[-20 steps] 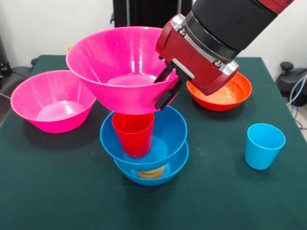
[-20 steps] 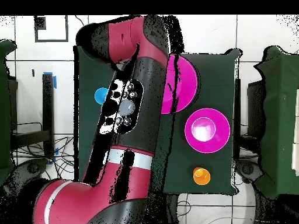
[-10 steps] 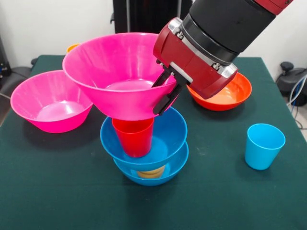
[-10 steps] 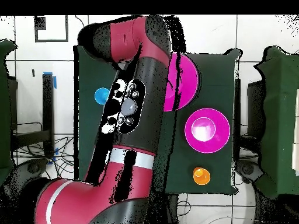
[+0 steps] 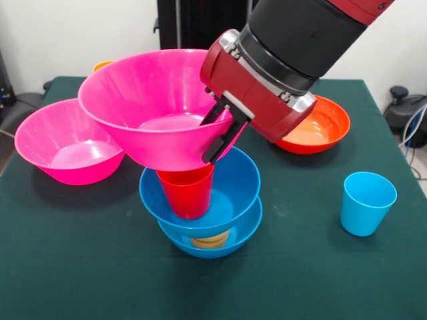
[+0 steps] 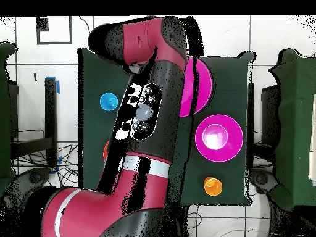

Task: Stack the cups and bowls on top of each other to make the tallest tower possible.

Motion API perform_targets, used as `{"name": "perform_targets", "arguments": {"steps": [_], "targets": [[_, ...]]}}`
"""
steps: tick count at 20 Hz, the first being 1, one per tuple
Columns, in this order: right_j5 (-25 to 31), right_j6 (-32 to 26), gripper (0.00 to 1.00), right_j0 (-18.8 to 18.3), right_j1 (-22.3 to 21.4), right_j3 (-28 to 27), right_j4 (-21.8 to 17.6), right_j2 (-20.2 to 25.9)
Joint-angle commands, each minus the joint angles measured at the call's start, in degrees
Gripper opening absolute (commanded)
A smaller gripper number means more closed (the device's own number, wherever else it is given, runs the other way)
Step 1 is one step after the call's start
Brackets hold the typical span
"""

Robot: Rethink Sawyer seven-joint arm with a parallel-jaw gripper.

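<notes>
My gripper (image 5: 219, 130) is shut on the right rim of a large pink bowl (image 5: 147, 107), one finger inside and one outside. The bowl hangs tilted, its base right at the rim of a red cup (image 5: 187, 195); I cannot tell whether they touch. The red cup stands in the upper blue bowl (image 5: 233, 180), which sits over a yellow cup (image 5: 210, 241) in the lower blue bowl (image 5: 230, 243). In the overhead view the arm hides this tower, and only part of the held pink bowl (image 6: 202, 86) shows.
A second pink bowl (image 5: 67, 143) (image 6: 218, 138) sits to the left in the front view. The orange-red bowl (image 5: 323, 127) lies behind the arm. A light blue cup (image 5: 367, 203) (image 6: 109, 101) stands alone. An orange cup (image 6: 212, 185) stands near a table corner.
The gripper has carried the pink bowl leftward and down in the front view, so its base now covers the red cup's rim. Nothing else has moved.
</notes>
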Motion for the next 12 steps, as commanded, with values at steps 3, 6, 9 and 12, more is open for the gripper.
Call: {"name": "perform_targets", "arguments": {"steps": [3,6,9,12], "targets": [[-0.3,-10.7,0.00,-2.1,0.5,5.1,0.3,8.8],[0.3,-10.7,0.00,-2.2,1.1,4.1,0.5,9.3],[-0.2,-10.2,0.00,-1.8,0.1,5.8,0.5,9.7],[0.5,-9.6,0.00,-1.5,-0.2,6.2,0.4,10.0]]}}
